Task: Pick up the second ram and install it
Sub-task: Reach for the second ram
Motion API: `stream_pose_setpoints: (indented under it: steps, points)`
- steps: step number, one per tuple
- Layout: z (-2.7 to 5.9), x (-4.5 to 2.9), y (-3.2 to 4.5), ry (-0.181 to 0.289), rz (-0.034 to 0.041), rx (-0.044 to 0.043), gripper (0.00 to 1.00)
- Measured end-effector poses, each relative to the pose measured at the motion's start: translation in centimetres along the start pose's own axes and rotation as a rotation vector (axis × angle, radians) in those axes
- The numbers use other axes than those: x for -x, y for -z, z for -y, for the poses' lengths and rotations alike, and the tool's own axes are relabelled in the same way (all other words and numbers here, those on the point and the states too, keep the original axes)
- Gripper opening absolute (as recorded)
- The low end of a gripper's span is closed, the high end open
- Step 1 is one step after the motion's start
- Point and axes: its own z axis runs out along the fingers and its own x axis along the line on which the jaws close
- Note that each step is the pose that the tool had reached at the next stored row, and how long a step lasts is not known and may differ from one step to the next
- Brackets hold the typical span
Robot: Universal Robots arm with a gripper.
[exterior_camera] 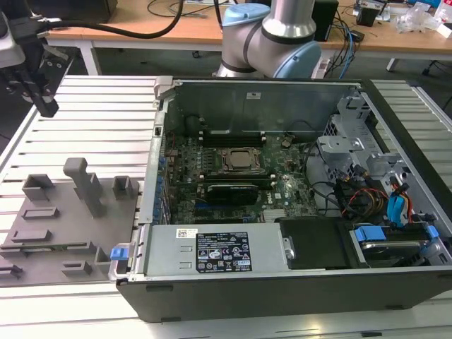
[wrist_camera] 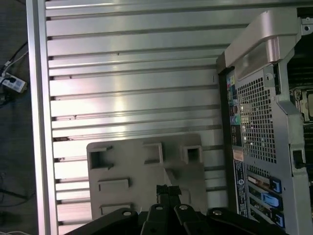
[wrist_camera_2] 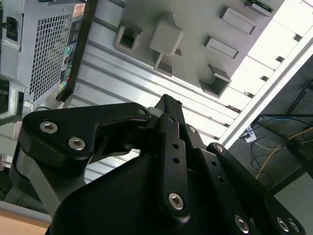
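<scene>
Grey moulded plastic makes up the tray, which lies on the ribbed aluminium tabletop just beside the open computer case, on the exterior view's left. Its raised blocks, pockets and tall post look made to keep loose parts in fixed spots, so that an arm can find each one at a known place.

In the second wrist view the second ram appears as a sliver of green board at the end of the tray away from the case, cut off by the picture's edge. It seems to rest on or in the tray there, though I cannot tell how it is seated.

The case lies on its side with the panel off, so the motherboard faces upward. This puts the long black memory slots beside the processor socket within reach from above. Whether any slot is already filled is too dark to judge.

The end effector hangs over the tray, to one side of the case. In the first wrist view its fingertips are pressed together with nothing between them, and they point down toward the tray. I judge that the stick has not been lifted and the end effector is closer to the tray than to the slots
</scene>
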Motion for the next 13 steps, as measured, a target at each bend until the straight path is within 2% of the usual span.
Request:
stream_pose_setpoints:
  steps: [1, 3, 8, 13]
  points:
    - [0.02, -0.24, 0.00, 0.000, 0.0001, 0.0000, 0.11]
    - [0.09, -1.19, 0.01, 0.000, 0.0001, 0.0000, 0.11]
    - [0.18, -2.38, 0.03, 0.000, 0.0001, 0.0000, 0.11]
    - [0.29, -3.86, 0.05, 0.000, 0.0000, 0.0000, 0.11]
